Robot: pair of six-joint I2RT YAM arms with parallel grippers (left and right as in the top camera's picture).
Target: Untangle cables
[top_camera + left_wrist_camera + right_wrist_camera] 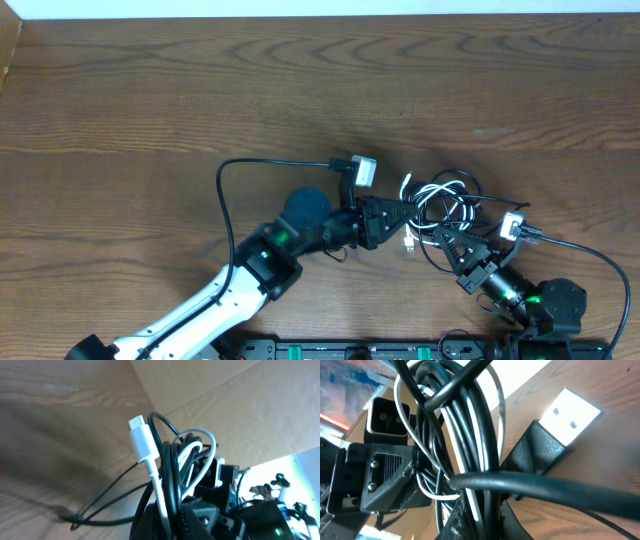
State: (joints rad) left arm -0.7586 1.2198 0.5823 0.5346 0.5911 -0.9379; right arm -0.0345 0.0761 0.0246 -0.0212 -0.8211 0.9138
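Both arms are on the same knot right now. The cables (447,198) hang bunched up right of the middle of the tabletop (150,90), toward the near edge, with my two wrists coming at them from either side: left arm from the left, right arm from the near right.

My left jaws are clamped on the bundle. In the left wrist view the black cords (172,475) and the white cord (200,455) run straight down between them. A white plug (141,436) sticks up out of the bunch, tilted to the left. One thin black strand (100,510) trails off to the left and down onto the wood.

My right jaws are pinched shut on the tangle too. Up close it's a thick sheaf of black cords (470,435) with some white mixed in, and one black cord (545,485) crosses sideways over the front. Just right of that is a black-bodied USB plug (568,410), its metal end pointing away to the upper right.

From overhead, a small white plug end (409,242) hangs just near of the knot, between my two wrists.
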